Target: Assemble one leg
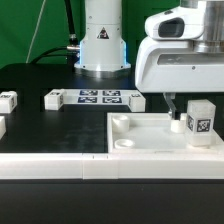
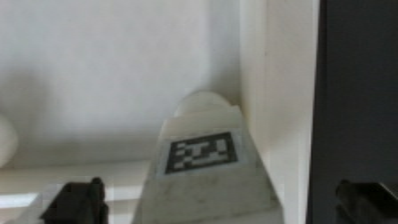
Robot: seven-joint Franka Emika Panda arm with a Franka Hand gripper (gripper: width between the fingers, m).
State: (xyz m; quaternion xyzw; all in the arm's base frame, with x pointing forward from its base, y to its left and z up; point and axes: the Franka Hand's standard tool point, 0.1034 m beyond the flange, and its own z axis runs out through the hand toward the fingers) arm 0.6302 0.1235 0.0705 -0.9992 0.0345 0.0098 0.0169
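Observation:
A leg (image 1: 200,122), a small white block with a black-and-white tag, stands upright on the large white square panel (image 1: 140,148) at its near right corner. My gripper (image 1: 180,108) hangs over it from the exterior view's right, with one dark finger (image 1: 172,104) showing just left of the leg. In the wrist view the leg (image 2: 210,150) lies between my two fingers (image 2: 75,203), with a gap on each side. My gripper (image 2: 222,208) is open around the leg without touching it.
Other loose legs lie on the black table at the left (image 1: 8,99), (image 1: 54,98) and beside the marker board (image 1: 135,100). The marker board (image 1: 100,97) lies in front of the robot base (image 1: 100,45). The panel has round corner holes (image 1: 122,122).

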